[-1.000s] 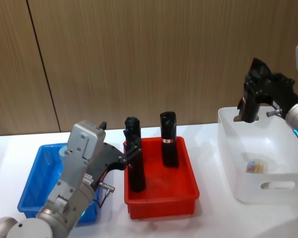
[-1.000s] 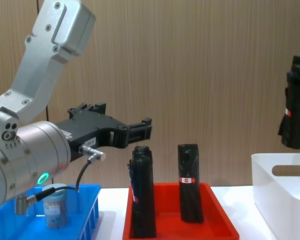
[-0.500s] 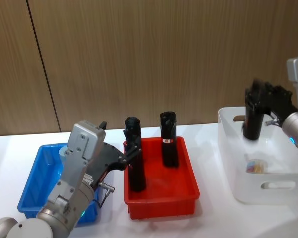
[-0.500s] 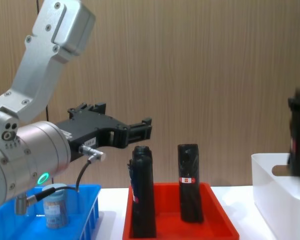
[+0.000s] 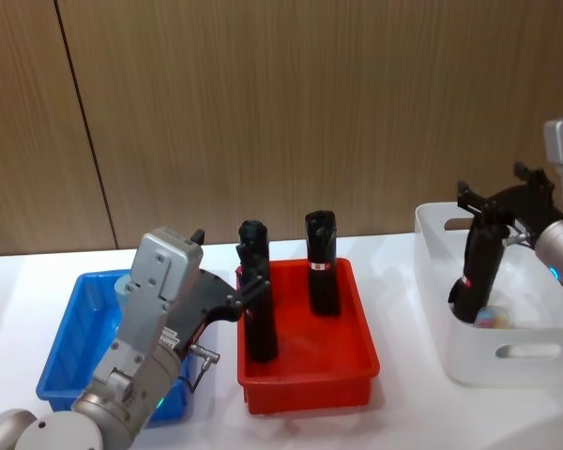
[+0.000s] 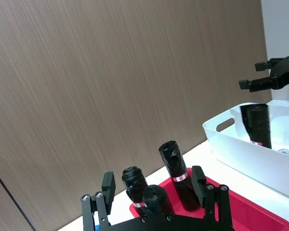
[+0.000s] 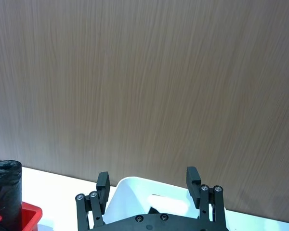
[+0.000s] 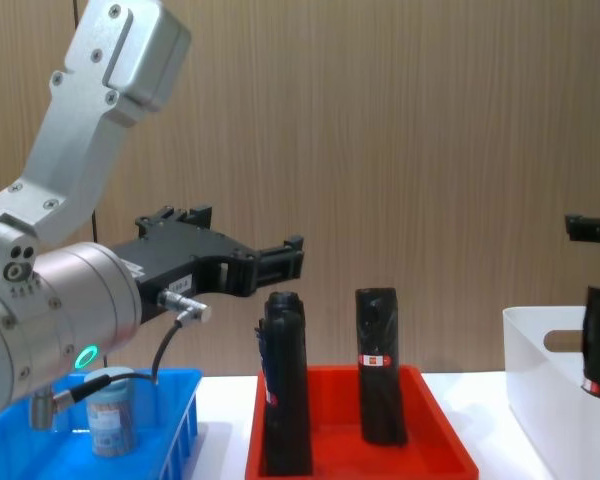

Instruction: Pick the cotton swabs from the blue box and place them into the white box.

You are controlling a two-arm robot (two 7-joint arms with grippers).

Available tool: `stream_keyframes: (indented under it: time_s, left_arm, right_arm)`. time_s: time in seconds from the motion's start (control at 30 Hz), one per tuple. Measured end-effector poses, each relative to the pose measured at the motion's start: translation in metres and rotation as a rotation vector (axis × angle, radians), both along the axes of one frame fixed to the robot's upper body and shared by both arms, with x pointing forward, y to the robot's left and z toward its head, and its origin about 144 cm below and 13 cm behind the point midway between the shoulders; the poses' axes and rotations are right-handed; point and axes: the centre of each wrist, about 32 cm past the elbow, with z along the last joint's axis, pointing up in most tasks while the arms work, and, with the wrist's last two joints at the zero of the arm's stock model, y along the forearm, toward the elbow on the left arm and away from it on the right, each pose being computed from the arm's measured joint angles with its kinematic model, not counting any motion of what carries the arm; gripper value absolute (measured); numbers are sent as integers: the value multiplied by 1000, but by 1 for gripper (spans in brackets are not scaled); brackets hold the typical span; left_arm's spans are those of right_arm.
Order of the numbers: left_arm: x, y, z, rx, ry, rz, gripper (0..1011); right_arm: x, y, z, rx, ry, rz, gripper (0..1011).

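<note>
Head view: black roll (image 5: 476,272) leaning in white box (image 5: 507,361); red bin (image 5: 305,375) holds three.

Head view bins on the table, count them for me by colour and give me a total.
blue box: 1
red bin: 1
white box: 1
Total: 3 bins

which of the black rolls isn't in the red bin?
The black roll leaning inside the white box, under the open right gripper. The other rolls stand upright in the red bin.
</note>
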Motion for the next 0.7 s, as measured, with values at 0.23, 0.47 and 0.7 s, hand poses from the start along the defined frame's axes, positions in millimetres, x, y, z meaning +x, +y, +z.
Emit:
stream_keyframes:
  time_s: [0.23,0.47,0.7]
  left_arm:
    - [0,0,0,0,0,0,1004]
    - [0,0,0,0,0,0,1004]
    - [0,0,0,0,0,0,1004]
  right_arm:
    - [-3,0,0,14,-5,2,1001]
    - [-4,0,0,18,-5,2,1002]
    - [-10,2,-3,21,-7,8,1001]
